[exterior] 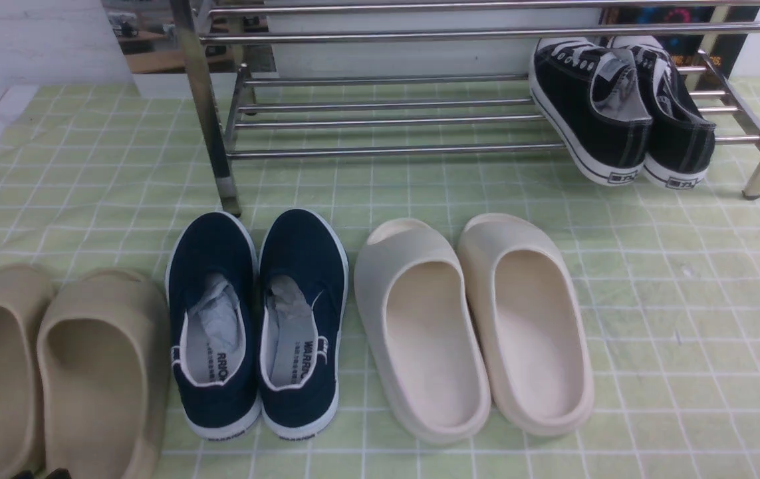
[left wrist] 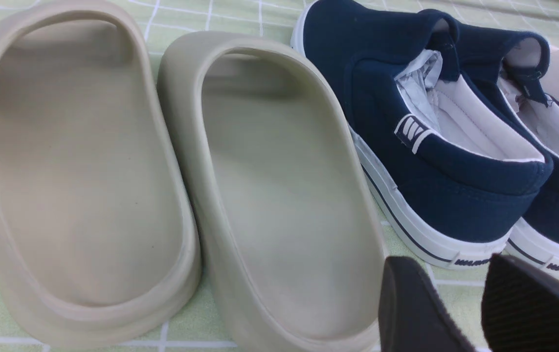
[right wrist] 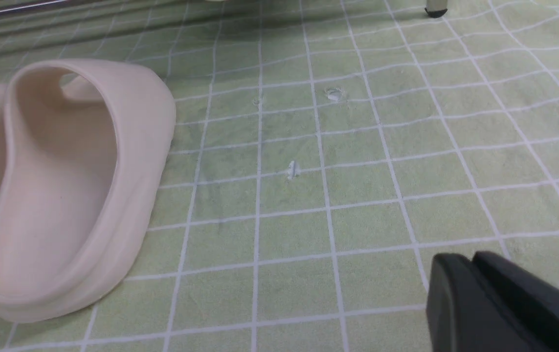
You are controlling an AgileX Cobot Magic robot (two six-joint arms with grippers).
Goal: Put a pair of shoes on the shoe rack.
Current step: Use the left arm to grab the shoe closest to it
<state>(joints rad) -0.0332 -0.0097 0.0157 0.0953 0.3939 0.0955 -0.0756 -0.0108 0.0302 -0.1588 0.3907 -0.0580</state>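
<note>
The pair of shoes, two navy slip-ons with white soles and grey paper stuffing, stands side by side on the green checked cloth; the left shoe [exterior: 210,319] touches the right shoe [exterior: 303,313], heels toward me. The chrome shoe rack [exterior: 380,150] stands just beyond their toes. In the left wrist view my left gripper [left wrist: 448,276] is open and empty, hovering just behind the heel of the nearer navy shoe [left wrist: 406,161]. My right gripper [right wrist: 470,264] is shut with nothing in it, low over bare cloth to the right of the cream slides.
A pair of tan foam slides [exterior: 54,372] lies left of the navy shoes, and a cream pair [exterior: 473,319] lies right of them. Black lace-up sneakers [exterior: 619,106] sit on the rack's lower shelf at the right end. A rack foot [right wrist: 436,11] shows far ahead of the right gripper.
</note>
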